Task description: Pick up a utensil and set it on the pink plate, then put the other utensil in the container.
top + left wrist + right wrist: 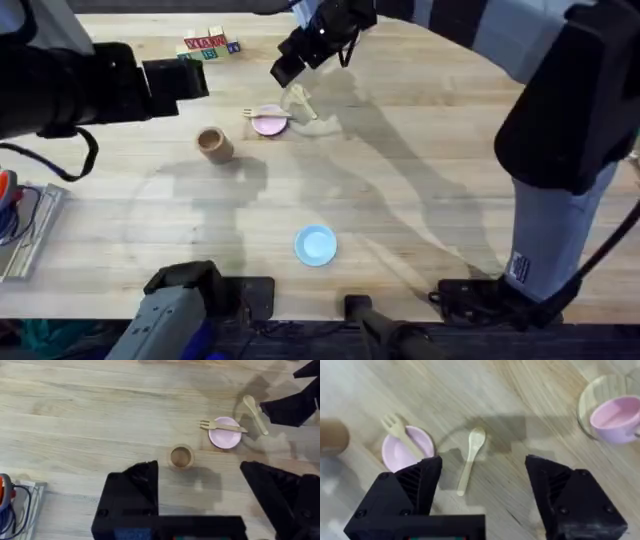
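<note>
On the table (pixel 420 230), from left to right, sit the container (pixel 214 145), then the pink plate (pixel 269 124) with the fork (pixel 262 114) across it, then the spoon (pixel 301 101) just beside the plate. Left claw (pixel 200 497) spreads wide, empty. Right claw (pixel 482 487) hangs wide above the spoon, empty.

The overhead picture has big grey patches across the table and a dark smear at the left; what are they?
In the overhead view, the grey patches are the arms' shadows on the table; the dark smear is the left arm, close under the camera and blurred. In the right wrist view, the right pincer casts a shadow around the spoon.
</note>
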Tool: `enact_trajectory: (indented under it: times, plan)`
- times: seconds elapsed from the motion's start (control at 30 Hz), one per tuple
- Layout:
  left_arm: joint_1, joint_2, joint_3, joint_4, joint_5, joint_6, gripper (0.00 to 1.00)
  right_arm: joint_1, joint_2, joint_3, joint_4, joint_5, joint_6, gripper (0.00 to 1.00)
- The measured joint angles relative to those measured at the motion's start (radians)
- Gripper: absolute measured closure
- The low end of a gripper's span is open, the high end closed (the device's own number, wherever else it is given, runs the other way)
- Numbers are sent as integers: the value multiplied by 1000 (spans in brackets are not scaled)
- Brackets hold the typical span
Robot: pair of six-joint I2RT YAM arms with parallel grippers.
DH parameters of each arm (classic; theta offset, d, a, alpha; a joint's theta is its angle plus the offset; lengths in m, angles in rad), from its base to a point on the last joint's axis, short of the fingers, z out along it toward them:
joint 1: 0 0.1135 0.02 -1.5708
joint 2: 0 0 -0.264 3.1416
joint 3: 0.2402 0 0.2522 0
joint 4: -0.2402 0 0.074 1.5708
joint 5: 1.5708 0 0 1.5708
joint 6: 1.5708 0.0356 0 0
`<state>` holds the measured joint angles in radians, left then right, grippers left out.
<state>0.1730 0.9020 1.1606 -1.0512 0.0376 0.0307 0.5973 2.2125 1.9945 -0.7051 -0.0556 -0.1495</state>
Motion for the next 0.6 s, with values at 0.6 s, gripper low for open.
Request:
enact_trajectory:
  times: [0.6]
  plan:
    - [0,0,0,0,0,0,7,18,99,0,7,71,131,104]
